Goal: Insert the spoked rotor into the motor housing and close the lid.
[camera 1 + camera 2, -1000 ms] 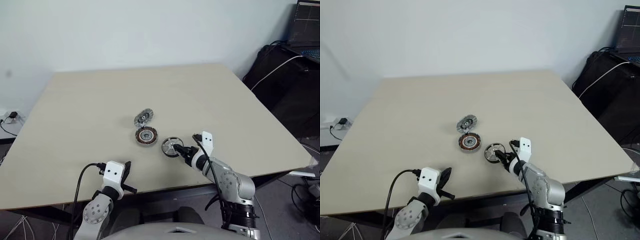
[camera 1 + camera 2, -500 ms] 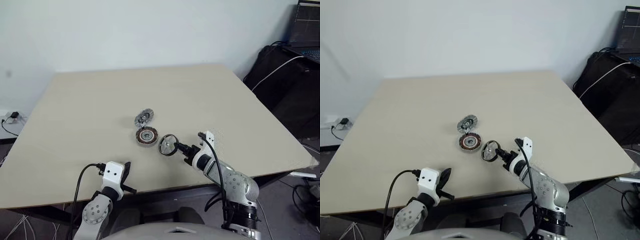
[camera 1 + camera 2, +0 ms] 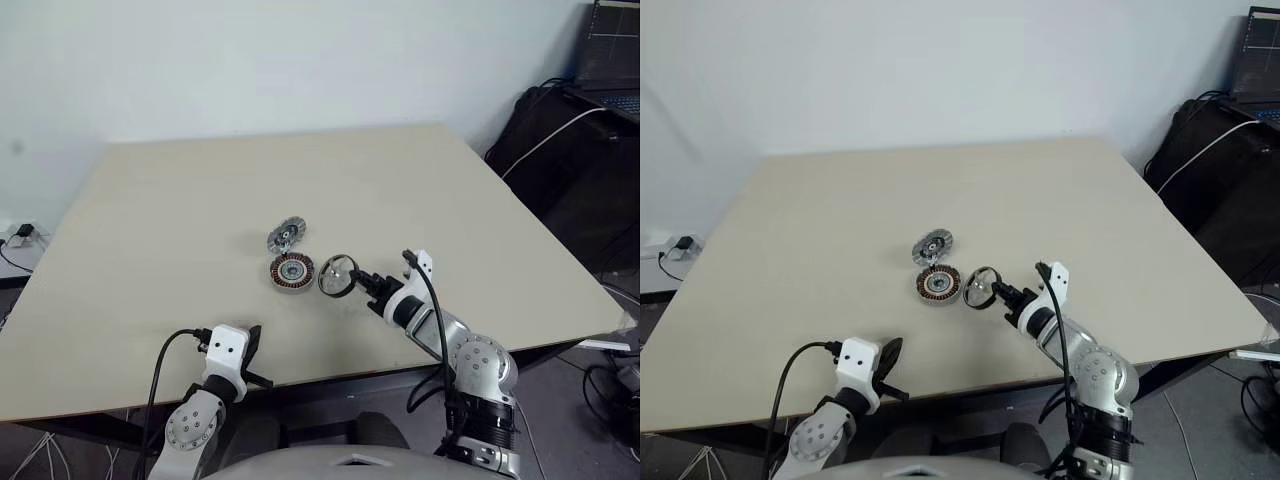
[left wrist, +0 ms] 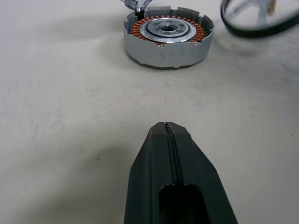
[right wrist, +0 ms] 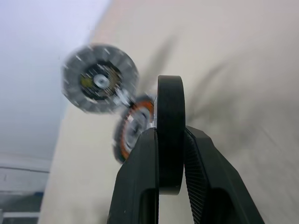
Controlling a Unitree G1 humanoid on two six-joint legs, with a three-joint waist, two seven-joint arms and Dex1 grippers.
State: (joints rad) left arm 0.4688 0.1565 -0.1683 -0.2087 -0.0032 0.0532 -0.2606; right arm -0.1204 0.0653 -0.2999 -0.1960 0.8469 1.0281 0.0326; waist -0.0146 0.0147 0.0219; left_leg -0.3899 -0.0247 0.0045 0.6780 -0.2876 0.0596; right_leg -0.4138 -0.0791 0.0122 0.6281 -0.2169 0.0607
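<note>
While clamped edge-on in the right gripper (image 3: 362,280), spoked rotor (image 3: 337,277) lifted just beside motor housing (image 3: 291,270); left gripper (image 4: 167,128) pressed closed, idle over table (image 3: 200,200).

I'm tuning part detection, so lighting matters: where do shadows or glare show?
Left eye view: even light on the table, no glare, faint shadow by the motor housing. Left wrist view: highlights on the housing's silver centre, soft shadows around it. Right wrist view: long shadows streak the table beyond the spoked rotor in the right gripper.
</note>
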